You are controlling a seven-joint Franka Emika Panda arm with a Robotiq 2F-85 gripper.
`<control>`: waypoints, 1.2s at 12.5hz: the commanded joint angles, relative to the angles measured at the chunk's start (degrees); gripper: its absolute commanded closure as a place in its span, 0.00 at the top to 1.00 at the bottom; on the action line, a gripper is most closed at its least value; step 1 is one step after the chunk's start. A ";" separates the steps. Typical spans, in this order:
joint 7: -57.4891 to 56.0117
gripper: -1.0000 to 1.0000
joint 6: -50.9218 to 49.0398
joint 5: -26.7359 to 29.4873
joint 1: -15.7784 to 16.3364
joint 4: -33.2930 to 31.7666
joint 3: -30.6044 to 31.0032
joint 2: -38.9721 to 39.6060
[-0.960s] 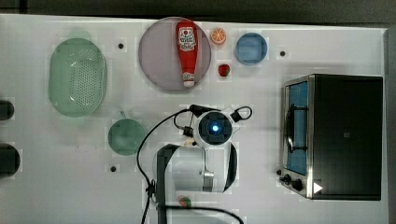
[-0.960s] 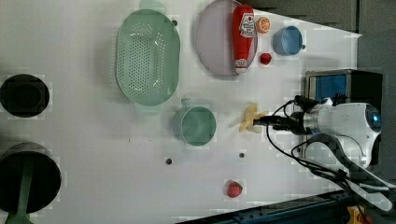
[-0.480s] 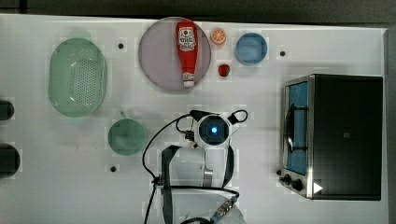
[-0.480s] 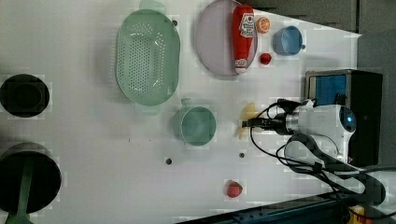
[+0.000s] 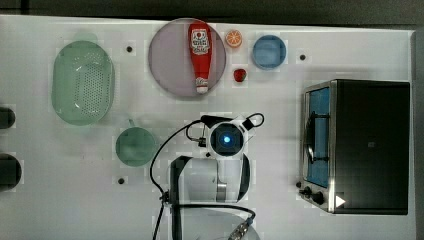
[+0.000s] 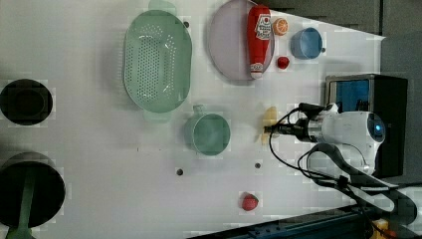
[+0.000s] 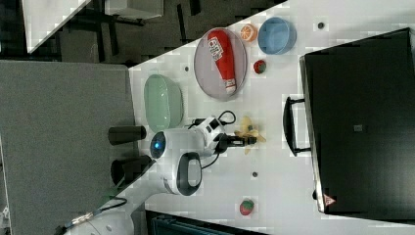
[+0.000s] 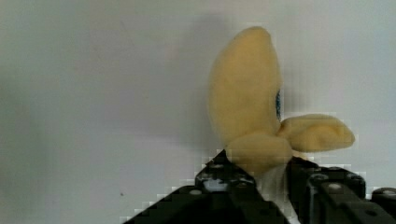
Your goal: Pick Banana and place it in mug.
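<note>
Wrist view gives us the closest look at the banana (image 8: 247,107): a soft, pale yellow plush toy with a rounded main lobe standing up from the white table (image 8: 93,93), smaller peel-like flaps folding out near its base, and a small blue mark on one edge. We see the gripper (image 8: 268,175) with its dark fingers (image 8: 229,179) pressed against the toy's lower part on both sides, pinching the banana.

From the left view we place the banana (image 6: 269,124) on the table just beside the gripper (image 6: 271,130), with the dark teal-green mug (image 6: 209,133) near it toward the left view's left, apart from it. We see the mug sitting upright, round, its small handle nub pointing toward the pale green colander (image 6: 157,59).

From the right view we see the banana (image 7: 247,133) as a splayed yellow shape at the tip of the gripper (image 7: 252,140), between the arm and the black oven (image 7: 362,122).
</note>
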 commanded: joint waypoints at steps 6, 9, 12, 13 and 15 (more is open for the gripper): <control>-0.96 0.25 -23.76 0.61 -0.73 4.67 -1.45 -23.05; -0.94 0.25 -35.06 0.61 -0.54 8.98 -1.18 -29.89; -0.65 0.25 -41.23 0.66 -0.17 12.55 1.16 -35.00; 0.01 0.25 -42.81 0.70 0.03 13.08 2.42 -36.27; 5.82 0.25 -45.00 1.12 0.35 13.39 5.86 -38.00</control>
